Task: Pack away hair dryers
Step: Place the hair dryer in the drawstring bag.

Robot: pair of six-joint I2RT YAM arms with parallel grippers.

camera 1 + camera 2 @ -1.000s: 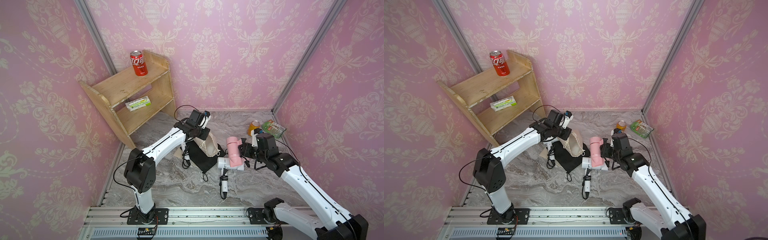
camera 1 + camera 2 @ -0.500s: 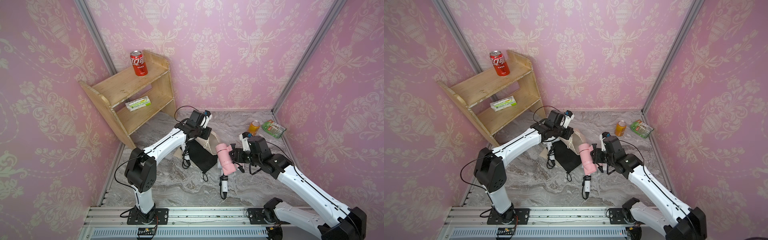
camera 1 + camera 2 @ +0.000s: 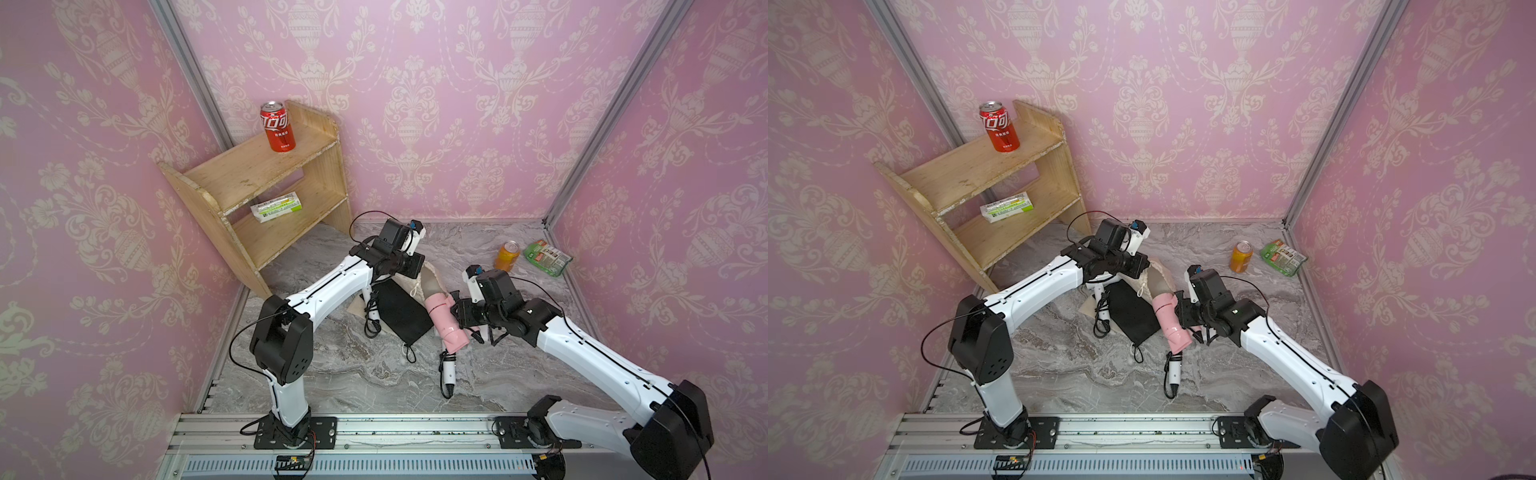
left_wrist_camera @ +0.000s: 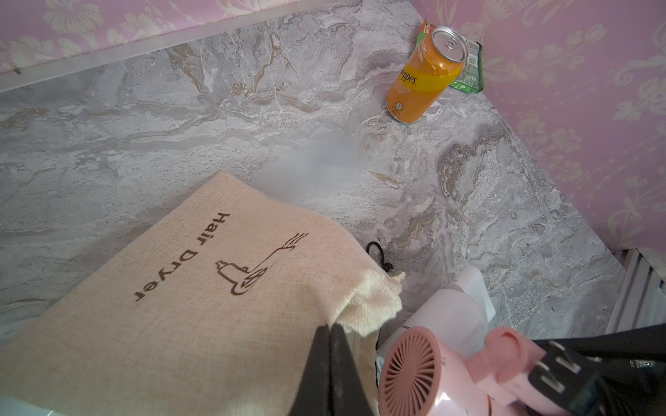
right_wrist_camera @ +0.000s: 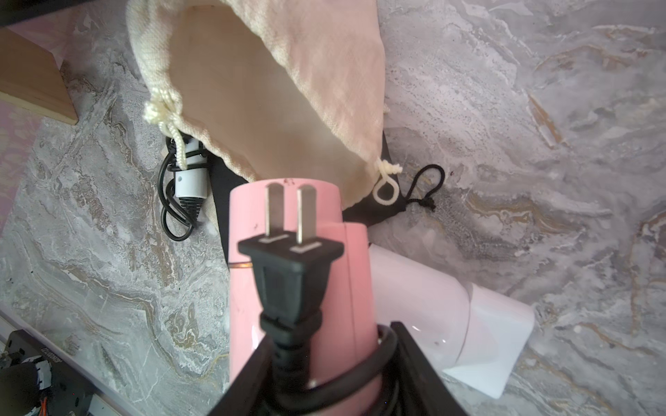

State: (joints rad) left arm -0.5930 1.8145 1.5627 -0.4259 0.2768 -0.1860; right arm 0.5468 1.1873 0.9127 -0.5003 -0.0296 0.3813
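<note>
The marble table (image 3: 332, 374) is occupied mostly by the two arms, and the wooden shelf (image 3: 249, 174) stands unused at its far left. Near the middle, the beige pouch (image 5: 274, 90) is held up by the left gripper (image 4: 329, 336). Its jaws are pressed fully together on the upper rim of the cloth, so that the mouth is kept gaping towards the right. The black pouch (image 3: 401, 309) is laid flat just beneath it.

The pink dryer (image 3: 446, 326) is clamped in the right gripper (image 5: 329, 351), the jaws being partly closed around its body together with the bundled cord. Compared with a second ago, this dryer has been carried to the left, still above the white dryer (image 5: 450, 309), and it has been tilted. Its barrel is now pointed at the pouch mouth, just at the lower rim and not yet inside. The pouch looks empty, so it is judged that insertion is the step at hand and that nothing is packed so far.

A second white dryer (image 5: 189, 176) is partly hidden under the pouch at the left. The orange can (image 4: 425, 75) is seen well apart at the far right.
</note>
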